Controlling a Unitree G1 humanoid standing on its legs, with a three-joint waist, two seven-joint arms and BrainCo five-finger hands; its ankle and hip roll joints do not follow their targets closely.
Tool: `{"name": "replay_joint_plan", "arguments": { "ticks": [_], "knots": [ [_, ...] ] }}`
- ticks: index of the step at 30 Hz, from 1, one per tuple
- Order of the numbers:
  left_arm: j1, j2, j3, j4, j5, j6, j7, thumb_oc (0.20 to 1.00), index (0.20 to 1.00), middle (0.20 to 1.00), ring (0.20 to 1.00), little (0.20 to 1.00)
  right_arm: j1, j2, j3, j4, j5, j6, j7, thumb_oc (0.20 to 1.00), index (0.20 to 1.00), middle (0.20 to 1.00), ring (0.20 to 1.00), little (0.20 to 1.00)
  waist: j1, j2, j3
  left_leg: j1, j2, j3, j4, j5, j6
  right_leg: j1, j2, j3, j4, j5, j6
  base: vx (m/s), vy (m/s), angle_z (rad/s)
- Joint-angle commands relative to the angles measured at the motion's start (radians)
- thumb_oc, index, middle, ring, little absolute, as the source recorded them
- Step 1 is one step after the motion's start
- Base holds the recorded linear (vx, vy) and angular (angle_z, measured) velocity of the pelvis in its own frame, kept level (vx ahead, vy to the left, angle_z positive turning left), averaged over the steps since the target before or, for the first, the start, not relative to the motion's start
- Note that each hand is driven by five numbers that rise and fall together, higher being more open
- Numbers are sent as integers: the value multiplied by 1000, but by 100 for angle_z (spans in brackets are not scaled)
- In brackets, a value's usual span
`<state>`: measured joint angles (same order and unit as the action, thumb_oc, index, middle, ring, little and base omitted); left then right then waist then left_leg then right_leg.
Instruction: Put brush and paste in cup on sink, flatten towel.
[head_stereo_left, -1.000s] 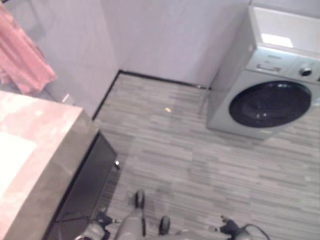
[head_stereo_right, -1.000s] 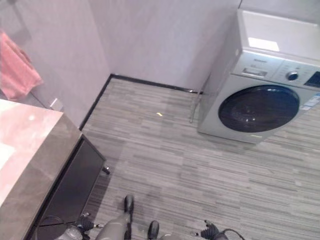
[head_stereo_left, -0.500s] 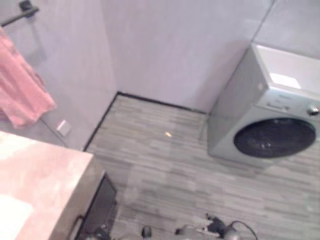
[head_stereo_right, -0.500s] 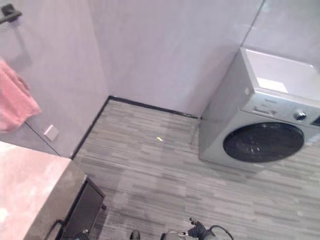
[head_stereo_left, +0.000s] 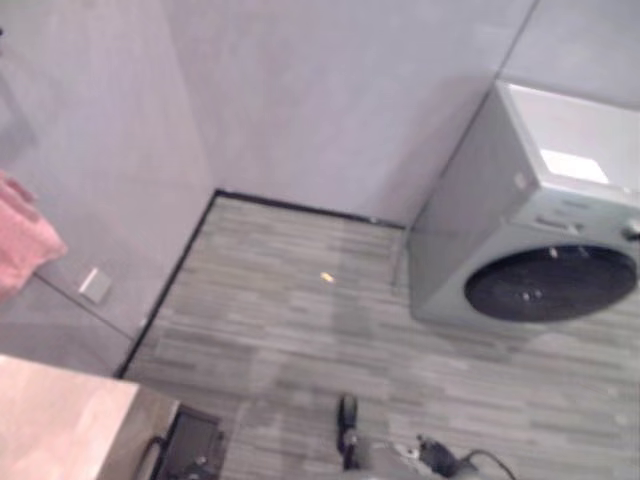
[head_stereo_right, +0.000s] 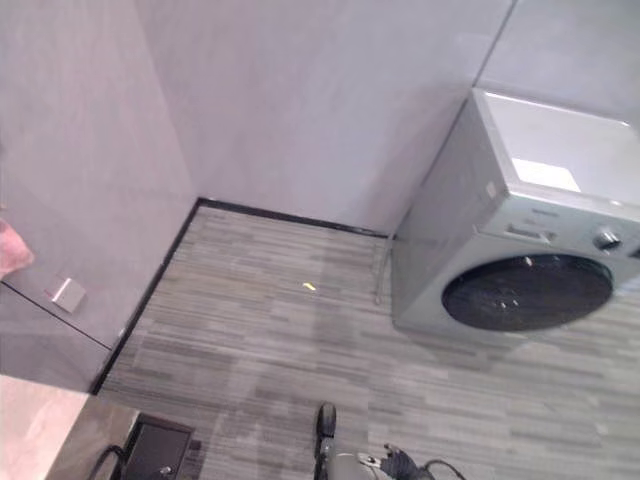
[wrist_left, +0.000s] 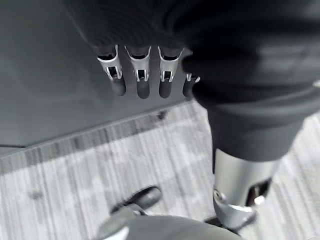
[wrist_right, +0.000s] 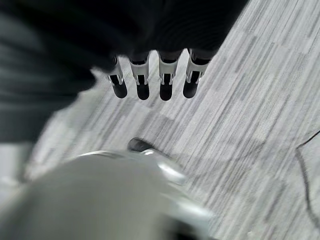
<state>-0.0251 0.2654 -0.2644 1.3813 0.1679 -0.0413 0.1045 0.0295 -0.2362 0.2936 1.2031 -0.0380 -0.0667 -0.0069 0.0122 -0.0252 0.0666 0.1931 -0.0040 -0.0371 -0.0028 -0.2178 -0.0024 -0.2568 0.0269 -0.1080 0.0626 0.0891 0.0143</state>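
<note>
A: Camera heading has swung away from the countertop (head_stereo_left: 60, 420); a second ago it filled the lower left of the frame, now only a corner remains there. The pink towel (head_stereo_left: 25, 245) has slid to the left edge.

B: Hand status?

A: Left hand (wrist_left: 142, 75) and right hand (wrist_right: 150, 80) hang with fingers relaxed and straight, holding nothing, over the floor (head_stereo_left: 300, 330).

B: Brush, paste, cup?

A: Not locatable from these views; probably no step is under way.

B: Surroundings?

A: Washing machine (head_stereo_left: 540, 230) at right, well apart. Nothing blocks the hands.
</note>
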Motion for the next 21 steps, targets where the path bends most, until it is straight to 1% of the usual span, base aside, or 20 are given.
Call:
{"name": "replay_joint_plan", "arguments": {
  "ticks": [1, 2, 4, 6, 7, 8, 9, 10, 11, 12, 13, 14, 15, 16, 17, 18, 19, 20, 21],
  "knots": [
    [-13, 11, -26, 7, 20, -13, -1, 1000, 1000, 1000, 1000, 1000, 20, -20, 24, 24, 20, 7, -6, 1000, 1000, 1000, 1000, 1000, 1, -10, -8, -61, 17, 24, 158, 140, -2, 52, -2, 16, 38, -86, 44, 406, -241, 62],
    [-13, 11, -26, 7, 20, -13, -1, 1000, 1000, 1000, 1000, 1000, 20, -20, 24, 24, 20, 7, -6, 1000, 1000, 1000, 1000, 1000, 0, -10, -8, -62, 18, 23, 160, 138, -2, 51, -2, 15, 39, -87, 44, 425, -277, 43],
    [-13, 12, -36, 5, 25, -8, 1, 1000, 1000, 1000, 1000, 1000, 16, -31, 21, 18, 32, 2, -14, 1000, 1000, 1000, 1000, 1000, -4, -13, -11, -81, 38, 22, 246, 191, -21, 84, 22, 12, 61, -129, 20, 338, -259, 6],
    [-17, 13, -42, -1, 23, -7, 0, 1000, 1000, 1000, 1000, 1000, 12, -45, 14, -1, 42, -3, -30, 1000, 1000, 1000, 1000, 1000, 1, -25, -2, -148, 61, 32, 390, 265, -28, 122, 34, 6, 60, -151, -6, 361, -367, -9],
    [-38, 17, -54, -19, 24, -7, 5, 1000, 1000, 1000, 1000, 1000, 8, -60, 9, -15, 50, -6, -46, 1000, 1000, 1000, 1000, 1000, 9, -42, 18, -236, 85, 59, 543, 306, -23, 156, 40, -3, 45, -157, -32, 265, -319, 5],
    [-38, 17, -54, -19, 24, -7, 5, 1000, 1000, 1000, 1000, 1000, 8, -60, 9, -15, 50, -6, -46, 1000, 1000, 1000, 1000, 1000, 9, -40, 18, -240, 87, 58, 549, 303, -24, 155, 41, -4, 45, -157, -32, 347, -365, 31],
    [-51, 16, -63, -35, 16, -9, 5, 1000, 1000, 1000, 1000, 1000, 6, -67, 24, -17, 37, -1, -38, 1000, 1000, 1000, 1000, 1000, 19, -53, 25, -281, 91, 93, 552, 282, -17, 188, 34, -15, 18, -164, -37, 173, -145, 16],
    [-51, 16, -63, -35, 16, -9, 5, 1000, 1000, 1000, 1000, 1000, 6, -67, 24, -17, 37, -1, -38, 1000, 1000, 1000, 1000, 1000, 18, -53, 26, -279, 91, 92, 551, 283, -17, 190, 34, -16, 16, -164, -37, 274, -200, 20],
    [-61, 11, -70, -42, 14, -11, 5, 1000, 1000, 1000, 1000, 1000, 3, -69, 32, -6, 25, 6, -36, 1000, 1000, 1000, 1000, 1000, 26, -60, 32, -348, 38, 87, 502, 224, -10, 208, 18, -24, -9, -157, -26, 102, -51, 3],
    [-61, 11, -70, -42, 14, -11, 5, 1000, 1000, 1000, 1000, 1000, 3, -69, 32, -6, 25, 6, -36, 1000, 1000, 1000, 1000, 1000, 24, -60, 31, -349, 37, 85, 502, 224, -10, 208, 17, -26, -9, -158, -25, 142, -65, 20],
    [-62, 9, -80, -45, 26, -15, 4, 1000, 1000, 1000, 1000, 1000, 1, -70, 33, 3, 19, 8, -39, 1000, 1000, 1000, 1000, 1000, 27, -60, 31, -387, 12, 96, 447, 180, -1, 211, 8, -35, -19, -158, -17, 108, -19, 30],
    [-59, 6, -86, -45, 37, -19, 4, 1000, 1000, 1000, 1000, 1000, -2, -69, 35, 7, 16, 7, -40, 1000, 1000, 1000, 1000, 1000, 27, -62, 30, -411, -16, 96, 370, 159, 7, 217, -2, -43, -30, -156, -7, 265, 1, 54],
    [-42, -3, -90, -35, 45, -22, 11, 1000, 1000, 1000, 1000, 1000, -9, -67, 54, 9, -2, -2, -43, 1000, 1000, 1000, 1000, 1000, 56, -54, 32, -425, -77, -2, 205, 186, 5, 235, 5, -26, -36, -163, 2, 283, 25, 50],
    [-38, -6, -88, -32, 41, -22, 10, 1000, 1000, 1000, 1000, 1000, -12, -67, 56, 8, -6, -5, -43, 1000, 1000, 1000, 1000, 1000, 59, -49, 30, -419, -84, -27, 165, 203, 4, 240, 7, -24, -31, -169, 3, 220, 32, 28],
    [-38, -6, -88, -32, 41, -22, 10, 1000, 1000, 1000, 1000, 1000, -12, -67, 56, 8, -6, -5, -43, 1000, 1000, 1000, 1000, 1000, 58, -50, 32, -414, -85, -28, 158, 207, 4, 242, 5, -25, -31, -169, 3, 155, 9, -26],
    [-31, -11, -83, -25, 31, -24, 7, 1000, 1000, 1000, 1000, 1000, -10, -66, 60, 6, -12, -7, -43, 1000, 1000, 1000, 1000, 1000, 63, -48, 30, -421, -91, -58, 129, 234, 2, 250, 12, -22, -29, -179, -1, 319, 21, -61],
    [-20, -20, -59, -17, 10, -24, -4, 1000, 1000, 1000, 1000, 1000, -7, -60, 52, 4, -5, -6, -38, 1000, 1000, 1000, 1000, 1000, 60, -47, 23, -421, -84, -1, 93, 259, 2, 275, 14, -30, -26, -194, -5, 319, 23, -64],
    [-20, -20, -59, -17, 10, -24, -4, 1000, 1000, 1000, 1000, 1000, -7, -60, 52, 4, -5, -6, -38, 1000, 1000, 1000, 1000, 1000, 61, -48, 23, -420, -84, 0, 93, 259, 2, 276, 13, -29, -27, -194, -5, 336, 50, -34],
    [-15, -22, -51, -17, 12, -22, -8, 1000, 1000, 1000, 1000, 1000, -9, -55, 46, 2, 2, -7, -37, 1000, 1000, 1000, 1000, 1000, 58, -48, 19, -413, -79, 58, 102, 249, 8, 285, 14, -33, -24, -202, -3, 337, 101, 4]
  ]
}}
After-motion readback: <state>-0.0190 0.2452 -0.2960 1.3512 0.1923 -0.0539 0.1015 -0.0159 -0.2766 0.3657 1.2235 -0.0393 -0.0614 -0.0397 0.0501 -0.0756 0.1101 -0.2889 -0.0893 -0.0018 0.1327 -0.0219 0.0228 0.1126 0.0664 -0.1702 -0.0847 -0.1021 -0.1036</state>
